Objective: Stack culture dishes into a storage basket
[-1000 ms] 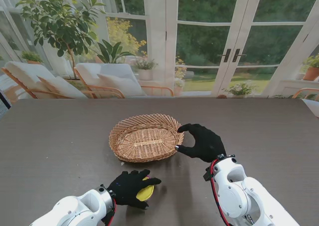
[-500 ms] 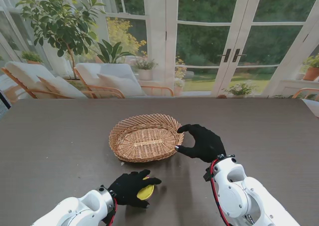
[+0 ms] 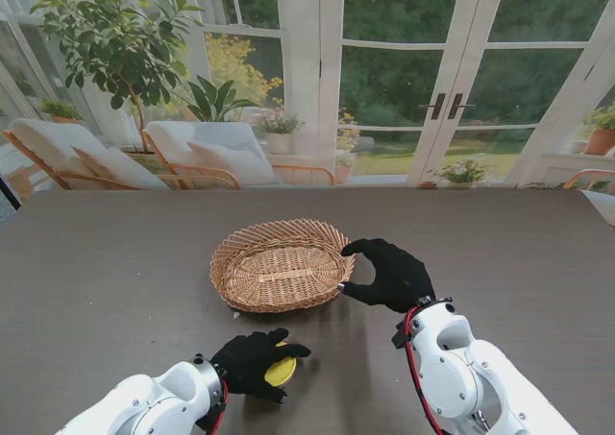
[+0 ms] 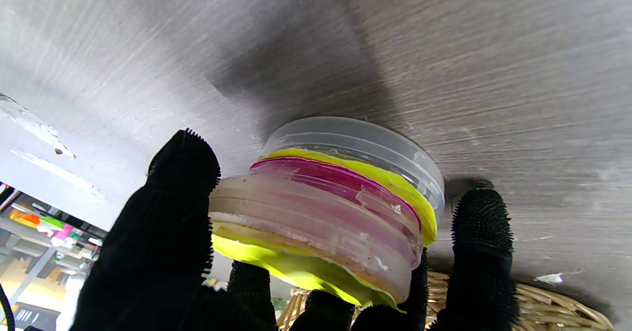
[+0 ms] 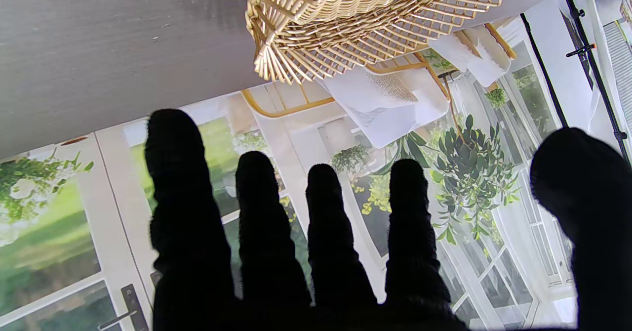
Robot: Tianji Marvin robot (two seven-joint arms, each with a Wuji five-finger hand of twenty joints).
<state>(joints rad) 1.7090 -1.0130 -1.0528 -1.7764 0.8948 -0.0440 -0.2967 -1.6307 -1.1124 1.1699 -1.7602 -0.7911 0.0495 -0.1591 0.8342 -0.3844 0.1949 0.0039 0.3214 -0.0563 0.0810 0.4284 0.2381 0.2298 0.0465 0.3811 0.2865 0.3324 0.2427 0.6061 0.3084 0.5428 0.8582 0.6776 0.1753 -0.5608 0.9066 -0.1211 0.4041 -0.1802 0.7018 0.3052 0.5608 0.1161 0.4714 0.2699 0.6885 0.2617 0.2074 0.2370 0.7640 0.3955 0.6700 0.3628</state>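
Note:
A stack of round clear culture dishes with yellow and pink contents is held in my left hand; in the stand view only a yellow edge of the dishes shows under the black glove. The left hand sits near the table's front edge, nearer to me than the basket. The oval wicker basket stands at the table's middle and looks empty. My right hand is at the basket's right rim, fingers spread and curved, nothing in it. The basket's woven rim shows in the right wrist view beyond the fingers.
The dark wood-grain table stretches wide to both sides of the basket. Beyond its far edge are lounge chairs, potted plants and glass doors.
Almost nothing differs. The left hand with the dishes has shifted very slightly; the right hand stays at the basket's rim.

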